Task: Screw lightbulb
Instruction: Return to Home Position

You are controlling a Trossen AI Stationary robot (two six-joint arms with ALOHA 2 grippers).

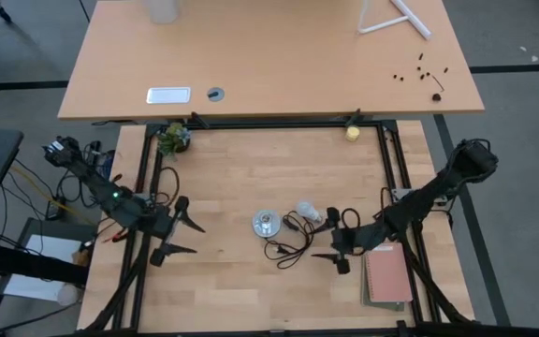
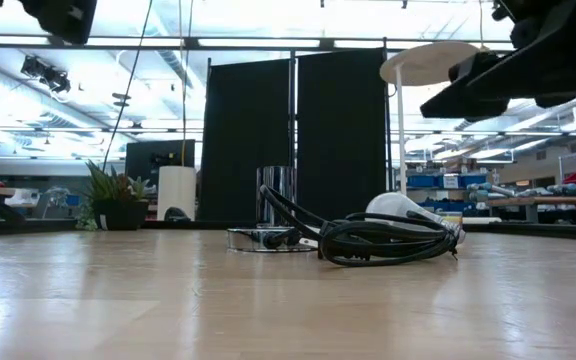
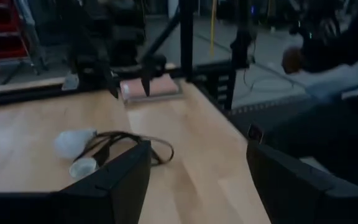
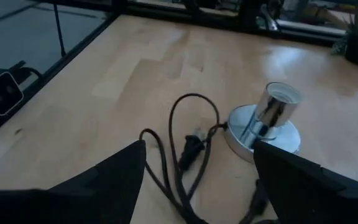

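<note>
The white lightbulb [image 1: 307, 210] lies on its side on the wooden table, right of the round silver socket [image 1: 266, 223]; it also shows in the low view [image 2: 408, 208] and the left wrist view [image 3: 73, 142]. The socket [image 4: 265, 123] stands upright on its disc base, its black cord [image 1: 291, 241] coiled beside it. My left gripper [image 1: 183, 231] is open and empty, left of the socket. My right gripper [image 1: 335, 245] is open and empty, just right of the cord, below the bulb in the high view.
A pinkish notebook [image 1: 387, 276] lies at the right, under my right arm. A small potted plant [image 1: 172, 139] and a pale-yellow ball [image 1: 353, 133] sit at the far edge. Black frame rails [image 1: 144, 178] border the table on both sides.
</note>
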